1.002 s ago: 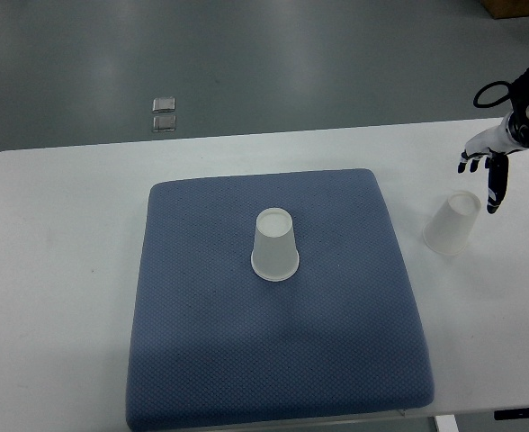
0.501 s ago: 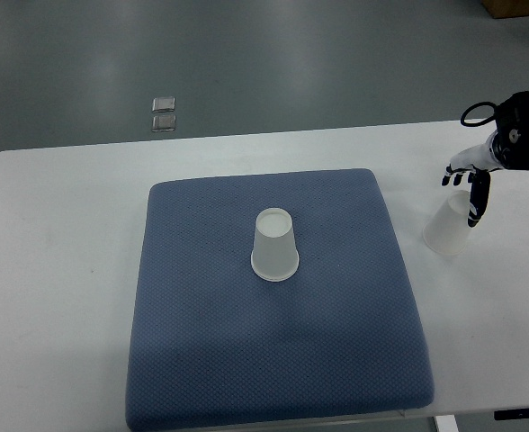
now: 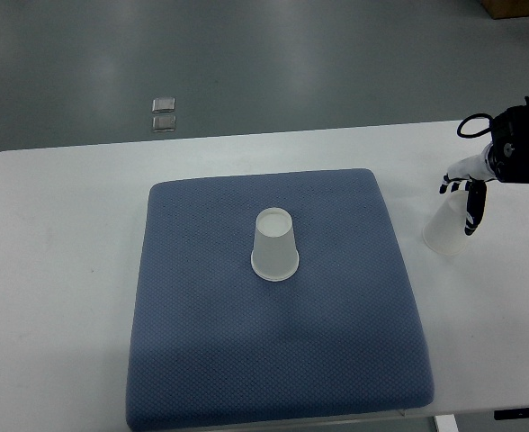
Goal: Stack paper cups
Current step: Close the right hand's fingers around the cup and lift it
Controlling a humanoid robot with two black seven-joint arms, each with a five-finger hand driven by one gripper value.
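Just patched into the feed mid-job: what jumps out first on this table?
A blue cushioned mat fills the middle of the white table, with one upside-down paper cup standing at its centre. At the right edge, the right hand is at a second upside-down cup standing on the bare table just off the mat.

The scene is lit evenly and fairly brightly by diffuse light from overhead. Broad pale reflections are seen on the smooth grey floor [image 3: 273, 54] at the top. Only faint, soft shadows are cast: a slight darkening is noted around the base of the upside-down translucent white paper cup [image 3: 274, 244] on the textured blue cushion pad [image 3: 210, 360]. The white rectangular table [image 3: 58, 270] is rendered close to overexposed, with little surface detail. Focus is acceptable throughout, though fine detail is softened by low resolution.
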